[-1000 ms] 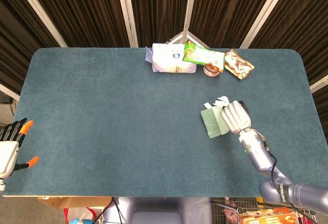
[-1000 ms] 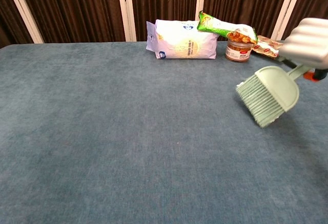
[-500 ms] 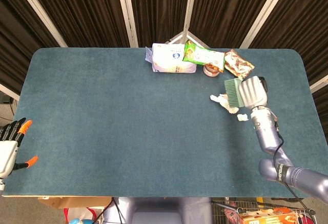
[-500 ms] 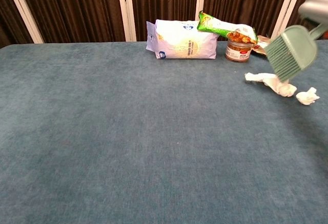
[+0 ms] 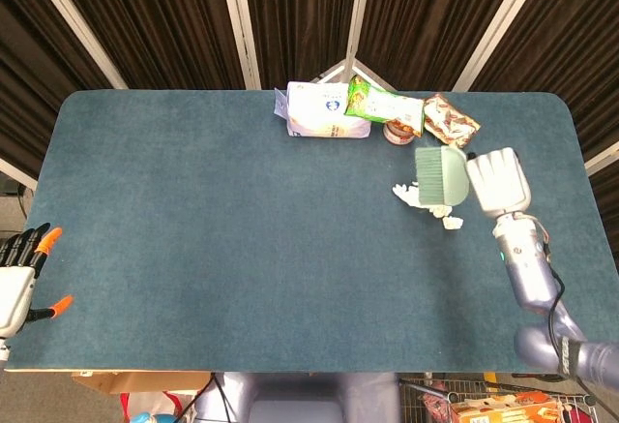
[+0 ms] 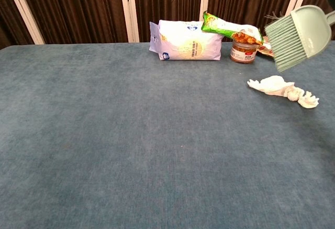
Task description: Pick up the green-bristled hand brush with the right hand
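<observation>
The brush [image 5: 441, 173] hangs in the air, off the table [image 5: 242, 239], with its pale green bristles fanned away from the fingers [image 5: 488, 164] and its rounded, pale green back toward them. In the chest view the brush [image 6: 298, 35] tilts, bristles pointing down and left, its handle running off the frame edge. The right hand [image 5: 499, 183] holds it by the handle; the fingers lie close together, curled over the handle, though the grip itself is hidden beneath the hand.

Judged from this, the pick-up is essentially done: the brush is lifted and carried. The next move seems to be lowering the brush back toward the table for a sweep, keeping the grip firm so the tilted head does not swing or slip.

Below the bristles, crumpled white paper scraps [image 5: 426, 200] lie on the table. Beyond the bristle tips stand a small jar [image 5: 397, 133], a green packet [image 5: 382, 102] and a white bag [image 5: 324, 111].

The left hand [image 5: 19, 278] rests far off at the table's near corner, fingers spread, holding nothing.
</observation>
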`<control>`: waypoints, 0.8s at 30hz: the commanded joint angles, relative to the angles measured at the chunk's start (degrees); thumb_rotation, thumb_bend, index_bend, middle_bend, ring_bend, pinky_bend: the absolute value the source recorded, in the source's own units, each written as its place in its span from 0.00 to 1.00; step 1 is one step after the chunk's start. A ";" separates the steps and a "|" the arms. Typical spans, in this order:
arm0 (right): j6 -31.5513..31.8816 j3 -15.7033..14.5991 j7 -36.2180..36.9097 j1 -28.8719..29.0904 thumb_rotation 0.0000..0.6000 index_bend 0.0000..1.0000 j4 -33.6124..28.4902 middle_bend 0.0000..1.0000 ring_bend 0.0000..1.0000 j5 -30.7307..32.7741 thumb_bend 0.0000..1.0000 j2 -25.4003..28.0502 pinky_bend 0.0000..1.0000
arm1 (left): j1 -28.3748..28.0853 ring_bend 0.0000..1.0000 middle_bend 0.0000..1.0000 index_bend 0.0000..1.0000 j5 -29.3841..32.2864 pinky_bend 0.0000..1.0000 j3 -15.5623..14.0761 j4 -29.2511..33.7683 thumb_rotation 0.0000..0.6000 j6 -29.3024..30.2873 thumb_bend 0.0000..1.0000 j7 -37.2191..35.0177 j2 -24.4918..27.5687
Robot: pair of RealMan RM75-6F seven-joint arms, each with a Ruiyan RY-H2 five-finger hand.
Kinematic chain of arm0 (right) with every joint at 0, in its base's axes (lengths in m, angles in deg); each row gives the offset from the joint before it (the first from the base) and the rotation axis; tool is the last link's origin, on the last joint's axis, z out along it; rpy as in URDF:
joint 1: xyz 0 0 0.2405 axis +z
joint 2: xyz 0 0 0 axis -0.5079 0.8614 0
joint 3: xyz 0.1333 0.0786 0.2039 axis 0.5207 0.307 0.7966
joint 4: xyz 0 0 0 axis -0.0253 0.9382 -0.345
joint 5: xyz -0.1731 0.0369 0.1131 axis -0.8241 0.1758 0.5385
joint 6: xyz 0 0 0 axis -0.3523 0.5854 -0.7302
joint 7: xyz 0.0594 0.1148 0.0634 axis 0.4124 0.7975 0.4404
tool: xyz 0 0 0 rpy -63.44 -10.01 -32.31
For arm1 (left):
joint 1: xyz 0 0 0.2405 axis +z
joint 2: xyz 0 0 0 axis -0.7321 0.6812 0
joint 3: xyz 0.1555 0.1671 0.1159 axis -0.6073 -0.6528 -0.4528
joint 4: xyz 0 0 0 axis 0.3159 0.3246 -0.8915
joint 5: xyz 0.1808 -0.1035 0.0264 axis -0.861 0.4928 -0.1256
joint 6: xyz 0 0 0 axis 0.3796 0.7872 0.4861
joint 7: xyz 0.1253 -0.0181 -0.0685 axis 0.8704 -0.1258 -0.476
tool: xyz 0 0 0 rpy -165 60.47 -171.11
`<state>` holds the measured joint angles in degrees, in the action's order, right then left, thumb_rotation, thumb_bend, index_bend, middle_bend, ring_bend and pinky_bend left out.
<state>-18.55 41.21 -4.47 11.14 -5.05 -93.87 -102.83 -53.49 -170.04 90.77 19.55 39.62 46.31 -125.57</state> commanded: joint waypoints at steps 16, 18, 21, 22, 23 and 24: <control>1.19 -6.64 7.98 -7.79 1.00 0.81 -8.89 0.90 0.93 -9.23 0.77 -9.46 0.87 | 0.02 0.00 0.00 0.00 0.31 0.00 0.18 -0.33 1.00 0.25 0.00 1.19 -0.84; 0.71 -6.56 7.00 -7.79 1.00 0.72 -8.09 0.90 0.93 -8.11 0.75 -11.18 0.87 | 0.02 0.00 0.00 0.00 0.36 0.00 0.19 -0.36 1.00 0.22 0.00 1.19 -0.80; 0.94 -6.15 4.80 -7.95 1.00 0.48 -6.44 0.90 0.93 -6.39 0.60 -13.94 0.87 | 0.08 0.00 0.00 0.00 0.13 0.00 0.11 -0.34 1.00 0.38 0.00 1.15 -0.74; 1.15 -6.09 4.01 -8.00 1.00 0.39 -5.96 0.90 0.92 -6.06 0.54 -14.52 0.87 | 0.10 0.00 0.00 0.00 0.10 0.00 0.10 -0.34 1.00 0.42 0.00 1.11 -0.72; 1.46 -6.02 3.23 -8.06 1.00 0.33 -5.44 0.90 0.91 -5.79 0.51 -15.06 0.86 | 0.12 0.00 0.00 0.00 0.08 0.00 0.10 -0.34 1.00 0.47 0.00 1.06 -0.71; 1.94 -5.92 2.23 -8.18 1.00 0.23 -4.70 0.90 0.90 -5.51 0.47 -15.80 0.86 | 0.16 0.00 0.00 0.00 0.05 0.00 0.12 -0.33 1.00 0.56 0.00 0.97 -0.67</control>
<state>-17.27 35.06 -0.60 3.19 -11.09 -100.25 -117.23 -53.34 -169.98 90.88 19.21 40.16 47.30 -126.25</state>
